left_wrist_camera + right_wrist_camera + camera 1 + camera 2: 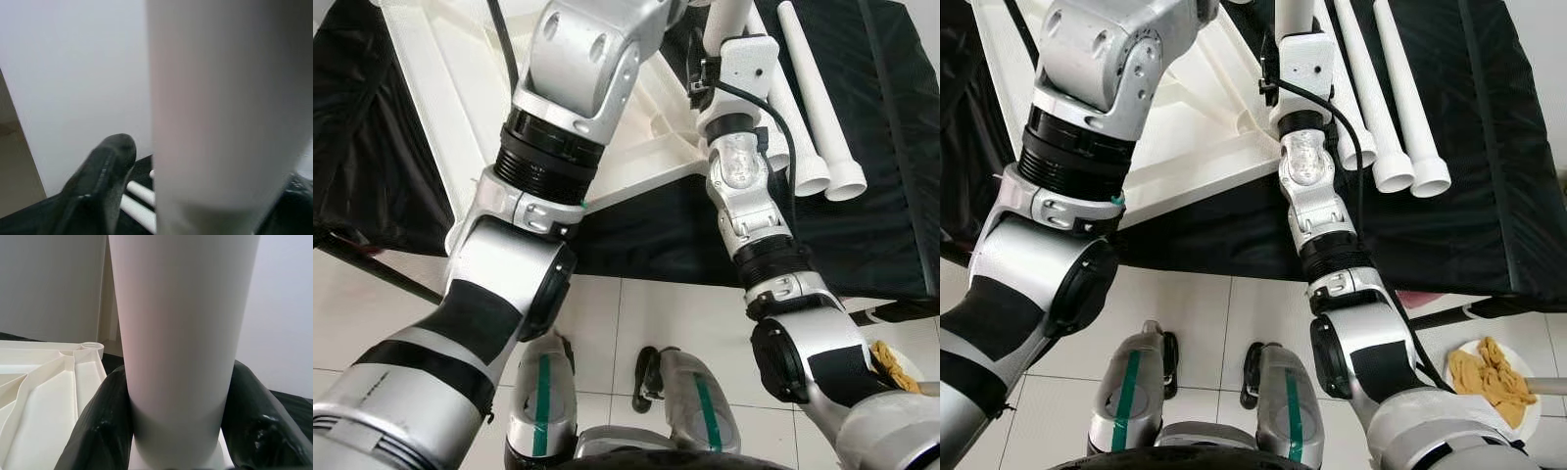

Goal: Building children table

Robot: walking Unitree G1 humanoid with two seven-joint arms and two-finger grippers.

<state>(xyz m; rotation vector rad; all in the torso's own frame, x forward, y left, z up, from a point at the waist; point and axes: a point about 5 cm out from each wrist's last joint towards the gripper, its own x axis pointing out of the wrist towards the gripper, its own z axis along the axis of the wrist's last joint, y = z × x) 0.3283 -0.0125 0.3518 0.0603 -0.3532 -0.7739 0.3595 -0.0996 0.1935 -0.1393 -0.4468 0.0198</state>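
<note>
Right eye view: black cloth (1489,147) underlies the upturned white tabletop (1185,127); three loose white legs (1400,98) lie beside it. My right gripper (178,431) clamps a white leg tube (181,333) between both fingers (98,431). My left gripper (195,215) has a blurred white tube (225,112) between its fingers; grip cannot be judged.

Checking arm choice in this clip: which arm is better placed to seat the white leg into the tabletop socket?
Probably right. The right gripper clamps a white plastic tube leg between both fingers, beside the upturned white tabletop's threaded socket. The left gripper's grip is unclear.
</note>
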